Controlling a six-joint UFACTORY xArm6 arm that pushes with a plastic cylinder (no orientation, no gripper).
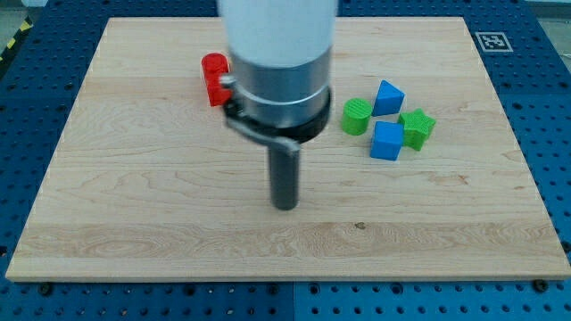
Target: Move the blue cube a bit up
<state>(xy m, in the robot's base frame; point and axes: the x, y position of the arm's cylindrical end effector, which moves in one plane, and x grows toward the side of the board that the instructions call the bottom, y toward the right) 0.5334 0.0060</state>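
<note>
The blue cube [386, 141] lies on the wooden board [134, 205] right of centre. It touches a green star-shaped block [417, 127] on its right. A blue triangular block [388, 96] sits just above it, and a green cylinder [357, 116] is to its upper left. My tip [285, 206] rests on the board well to the left of and below the blue cube, apart from every block.
A red block [214, 78] lies at the upper middle, partly hidden behind the arm's white body [278, 53]. A marker tag [489, 41] is at the board's top right corner. Blue perforated table surrounds the board.
</note>
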